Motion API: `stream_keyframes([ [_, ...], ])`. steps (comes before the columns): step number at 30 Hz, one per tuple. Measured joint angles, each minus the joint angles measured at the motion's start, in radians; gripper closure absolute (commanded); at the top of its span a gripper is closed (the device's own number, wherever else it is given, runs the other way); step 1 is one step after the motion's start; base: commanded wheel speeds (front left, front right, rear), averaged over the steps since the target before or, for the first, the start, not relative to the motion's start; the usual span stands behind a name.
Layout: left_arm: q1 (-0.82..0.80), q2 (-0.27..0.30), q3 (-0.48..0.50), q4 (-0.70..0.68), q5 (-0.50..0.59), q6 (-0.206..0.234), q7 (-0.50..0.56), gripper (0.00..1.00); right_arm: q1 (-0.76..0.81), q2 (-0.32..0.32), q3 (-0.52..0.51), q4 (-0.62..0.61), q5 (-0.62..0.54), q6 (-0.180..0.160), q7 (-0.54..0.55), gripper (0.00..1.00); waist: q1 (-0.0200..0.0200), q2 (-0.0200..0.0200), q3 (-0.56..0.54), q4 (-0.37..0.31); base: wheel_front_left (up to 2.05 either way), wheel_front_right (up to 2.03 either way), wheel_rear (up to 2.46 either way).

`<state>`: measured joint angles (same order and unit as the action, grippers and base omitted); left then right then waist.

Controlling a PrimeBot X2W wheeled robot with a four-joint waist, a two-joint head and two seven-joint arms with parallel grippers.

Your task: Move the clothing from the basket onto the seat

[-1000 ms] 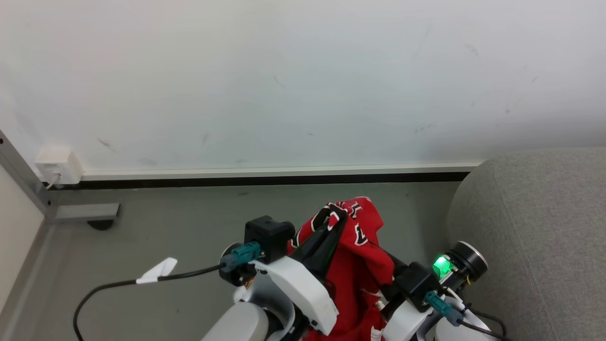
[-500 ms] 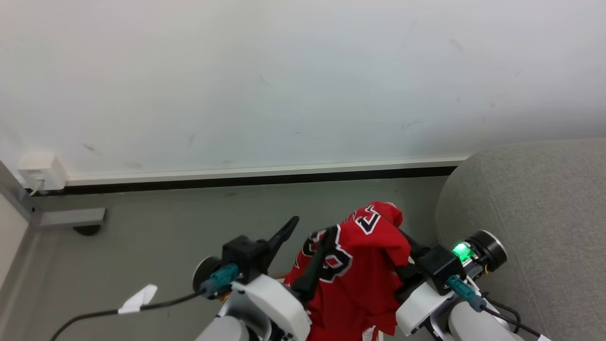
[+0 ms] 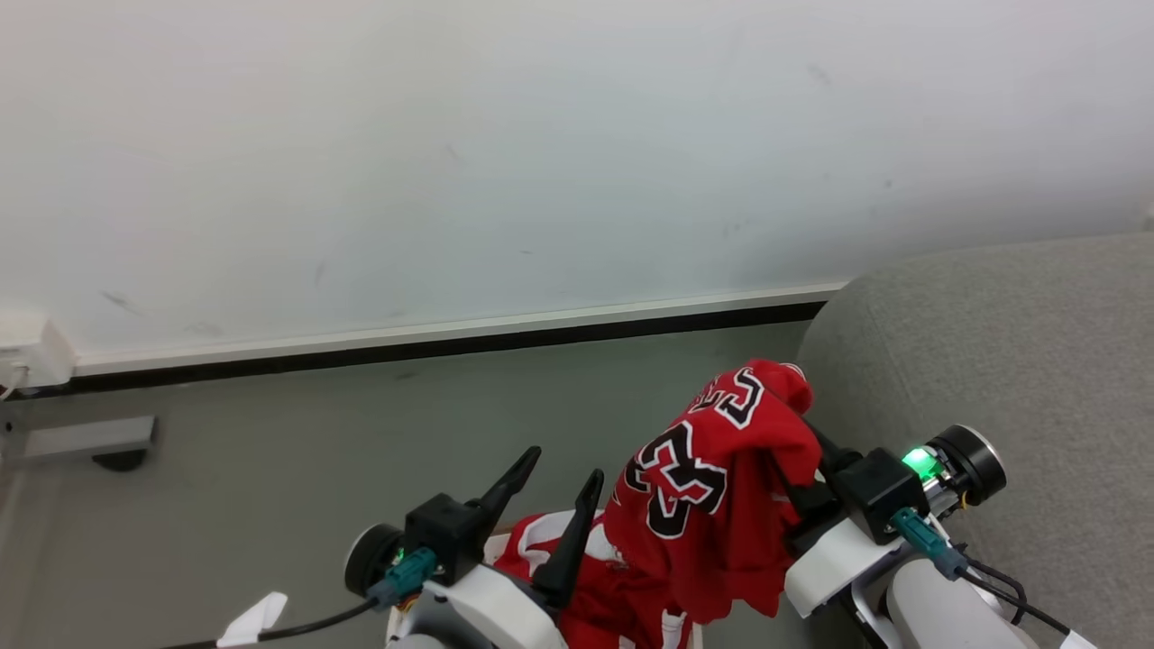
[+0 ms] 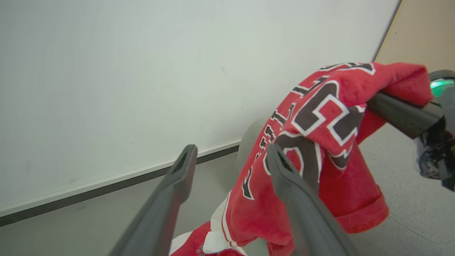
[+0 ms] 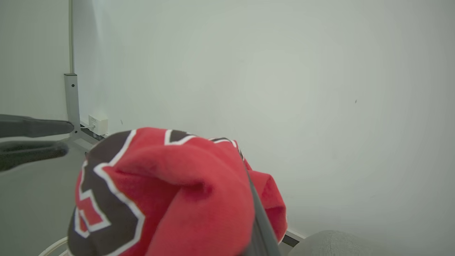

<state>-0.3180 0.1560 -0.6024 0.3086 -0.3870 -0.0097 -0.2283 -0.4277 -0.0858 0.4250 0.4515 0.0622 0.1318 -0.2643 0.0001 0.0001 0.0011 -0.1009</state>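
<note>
The jersey (image 3: 712, 478) hangs draped over the right fingers (image 3: 819, 449), which are pressed together and clamped on its bunched top. Its long axis runs almost straight down, with the numbers turned toward the left arm. The left fingers (image 3: 514, 478) stand wide apart and empty, just left of it. The seat (image 3: 992, 342) lies close on the right, so the right arm is nearer. The red cloth (image 3: 577, 577) below, possibly shorts, seems not yet moved.
</note>
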Motion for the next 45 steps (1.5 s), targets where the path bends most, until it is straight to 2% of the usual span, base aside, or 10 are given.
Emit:
stream_keyframes([
  [8,-0.003,-0.012,-0.001,0.015,-0.001,-0.006,-0.019,0.00,0.002,-0.007,-0.024,-0.015,0.009,0.000,0.000,1.00,0.0000,0.0000,0.006,-0.077,0.00,0.00,0.00],
  [22,-0.018,-0.047,-0.032,0.033,0.000,-0.026,-0.029,0.00,0.030,-0.044,-0.117,-0.046,0.035,0.000,0.000,1.00,0.0000,0.0000,0.016,-0.318,0.00,0.00,0.00],
  [27,-0.033,-0.065,-0.053,0.037,0.001,-0.034,-0.030,0.00,0.049,-0.063,-0.170,-0.055,0.053,0.000,0.000,1.00,-0.0001,0.0000,0.028,-0.378,0.00,0.00,0.00],
  [33,-0.077,-0.081,-0.082,0.023,0.017,-0.052,-0.034,0.00,0.055,-0.100,-0.272,-0.068,0.066,0.000,0.000,1.00,-0.0001,0.0000,0.083,-0.366,0.00,0.00,0.00],
  [37,-0.122,-0.081,-0.090,0.021,0.045,-0.056,-0.035,0.00,-0.024,-0.137,-0.342,-0.084,0.071,0.000,0.000,1.00,0.0000,0.0000,0.154,-0.336,0.00,0.00,0.00],
  [45,-0.271,-0.072,-0.095,0.012,0.103,-0.069,-0.035,0.00,-0.290,-0.300,-0.520,-0.049,0.082,0.000,0.000,1.00,0.0001,0.0000,0.357,-0.254,0.00,0.00,0.00],
])
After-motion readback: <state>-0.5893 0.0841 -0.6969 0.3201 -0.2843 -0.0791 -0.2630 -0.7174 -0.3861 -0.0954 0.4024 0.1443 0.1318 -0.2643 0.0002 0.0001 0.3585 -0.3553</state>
